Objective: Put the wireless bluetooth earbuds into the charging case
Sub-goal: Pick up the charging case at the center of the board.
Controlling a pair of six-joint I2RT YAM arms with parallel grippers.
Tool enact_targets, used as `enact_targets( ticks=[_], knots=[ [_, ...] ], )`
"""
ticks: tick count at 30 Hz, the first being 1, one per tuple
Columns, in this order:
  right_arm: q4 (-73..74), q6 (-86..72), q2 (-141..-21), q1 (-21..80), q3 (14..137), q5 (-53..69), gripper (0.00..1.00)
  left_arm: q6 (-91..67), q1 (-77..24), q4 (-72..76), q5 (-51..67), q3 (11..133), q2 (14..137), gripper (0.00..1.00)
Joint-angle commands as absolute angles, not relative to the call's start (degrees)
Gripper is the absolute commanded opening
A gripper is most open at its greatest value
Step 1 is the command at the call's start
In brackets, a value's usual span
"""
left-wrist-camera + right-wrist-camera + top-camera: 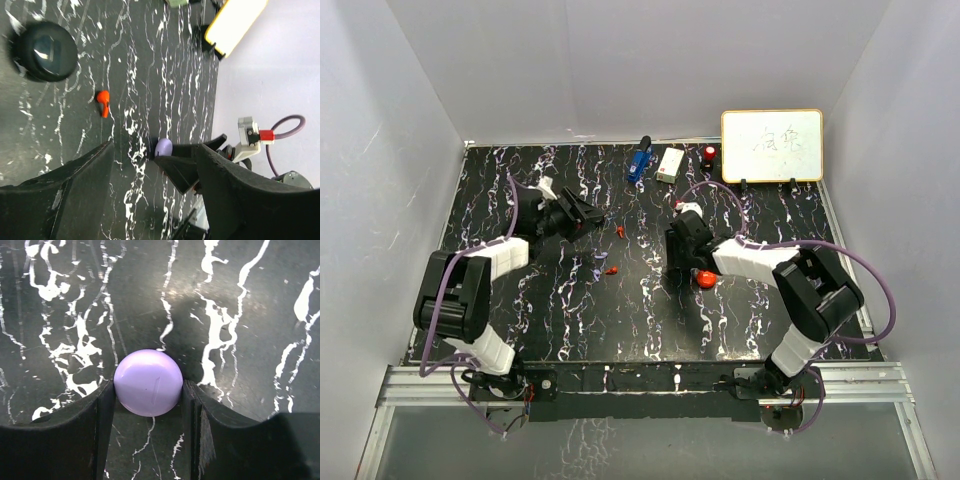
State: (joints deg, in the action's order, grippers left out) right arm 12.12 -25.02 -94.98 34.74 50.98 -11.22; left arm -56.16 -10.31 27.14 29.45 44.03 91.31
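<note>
Lilac puck-shaped case (148,382), taken to be the charging case, is clamped on both sides by the right gripper (148,390) on the black marbled table (650,320), presumably to steady it for loading; the left gripper (155,150) is spread and empty near a red earbud (103,102) lying loose on the table. Handwriting on the whiteboard (772,145) cannot be read.

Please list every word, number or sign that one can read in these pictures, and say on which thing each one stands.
On the whiteboard: a few faint handwritten marks, perhaps two characters, too blurred to read.
On the white box: no text can be made out; it is too small.
On the blue gadget: nothing readable.
No other writing shows in any view.
</note>
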Motion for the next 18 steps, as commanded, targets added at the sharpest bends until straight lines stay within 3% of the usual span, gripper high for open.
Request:
enact_targets(
  ticks=[1, 18],
  knots=[
    [2.6, -20.4, -92.2, 35.3, 50.5, -7.0, 0.34, -57.2, -12.8, 31.6, 36.9, 45.6, 94.6, 0.65],
    [-5.5, -14.6, -88.4, 35.3, 53.9, 8.5, 0.31, -61.8, -22.1, 44.6, 44.7, 49.3, 104.1, 0.6]
  ],
)
